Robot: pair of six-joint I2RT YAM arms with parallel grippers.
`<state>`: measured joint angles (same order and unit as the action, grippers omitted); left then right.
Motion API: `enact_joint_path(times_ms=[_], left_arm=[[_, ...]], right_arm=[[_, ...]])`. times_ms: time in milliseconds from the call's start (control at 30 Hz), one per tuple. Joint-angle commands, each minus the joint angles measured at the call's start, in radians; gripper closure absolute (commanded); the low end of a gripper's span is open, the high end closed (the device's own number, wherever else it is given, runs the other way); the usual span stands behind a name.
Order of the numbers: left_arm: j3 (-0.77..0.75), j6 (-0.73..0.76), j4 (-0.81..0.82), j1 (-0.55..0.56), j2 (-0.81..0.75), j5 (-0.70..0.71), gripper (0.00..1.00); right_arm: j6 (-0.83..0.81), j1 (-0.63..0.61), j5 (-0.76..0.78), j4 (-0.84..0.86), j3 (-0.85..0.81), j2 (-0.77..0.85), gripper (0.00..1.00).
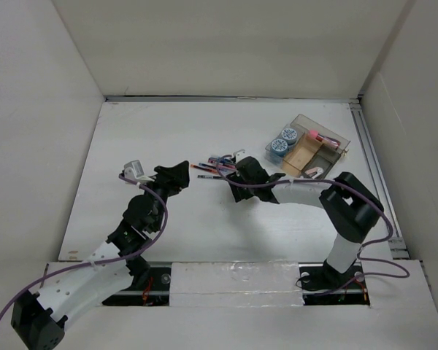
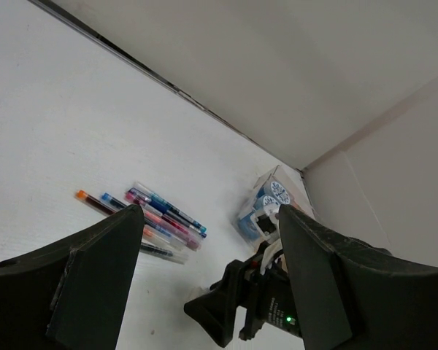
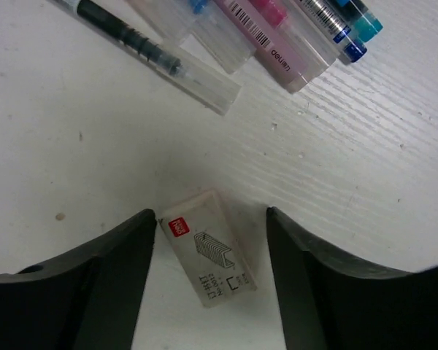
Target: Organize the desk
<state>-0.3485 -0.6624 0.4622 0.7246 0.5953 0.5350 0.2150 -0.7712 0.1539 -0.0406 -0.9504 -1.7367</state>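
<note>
White and matte, the desk [image 1: 197,226] fills the middle of the overhead view as a flat rectangle, walled by white upright panels [image 1: 226,44] on its left, far and right sides, with a metal rail [image 1: 376,175] running down the right edge. Up close in the right wrist view its surface shows fine parallel ribbing and a few small dark specks.

A loose cluster of pens [image 1: 215,166] lies near the middle of the desk, with clear barrels and orange, blue, pink and teal ends. Toward the far right corner sits a clear compartmented tray [image 1: 334,149] holding two blue rolls [image 1: 283,141] and a pink item.

The right gripper [image 3: 209,219] is low over the desk just beside the pens, jaws apart and straddling a small white box of staples [image 3: 208,262] that lies flat on the surface. The box sits very near the left finger, with a gap at the other side – not clamped.

The left gripper [image 2: 208,270] hangs above the desk left of the pens, its jaws spread wide with nothing between them
</note>
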Motion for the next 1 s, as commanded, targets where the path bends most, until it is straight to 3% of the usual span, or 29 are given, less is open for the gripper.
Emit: enact_joint_path(times_ms=[0,100,133,167,333,467,600,833,967], left_arm=[[-0.004,0.007,0.035,-0.004,-0.019,0.017,0.29],[-0.006,0.004,0.027,-0.004,-0.023,0.019,0.29],[-0.004,0.004,0.029,-0.004,-0.026,0.02,0.29],[0.002,0.0,0.029,-0.004,-0.032,0.029,0.29],[0.011,0.003,0.044,-0.004,-0.038,0.016,0.29],[-0.007,0.003,0.024,-0.004,-0.019,0.019,0.29],[-0.003,0.004,0.035,-0.004,-0.023,0.016,0.29],[0.002,0.0,0.036,-0.004,-0.023,0.011,0.29],[-0.001,0.001,0.038,-0.004,-0.022,0.003,0.29]], right_arm=[[-0.02,-0.007,0.055,-0.033,-0.057,-0.032,0.36],[-0.005,-0.017,0.071,-0.03,-0.053,-0.043,0.57],[0.016,-0.028,0.099,-0.027,-0.048,-0.031,0.72],[0.033,-0.028,0.108,-0.004,-0.028,-0.018,0.81],[0.092,0.035,0.111,0.099,0.045,0.146,0.84],[0.167,0.185,0.09,0.165,0.102,0.317,0.84],[0.296,0.442,0.122,0.237,0.188,0.481,0.83],[0.406,0.688,0.15,0.265,0.246,0.465,0.78],[0.422,0.734,0.116,0.257,0.217,0.401,0.73]])
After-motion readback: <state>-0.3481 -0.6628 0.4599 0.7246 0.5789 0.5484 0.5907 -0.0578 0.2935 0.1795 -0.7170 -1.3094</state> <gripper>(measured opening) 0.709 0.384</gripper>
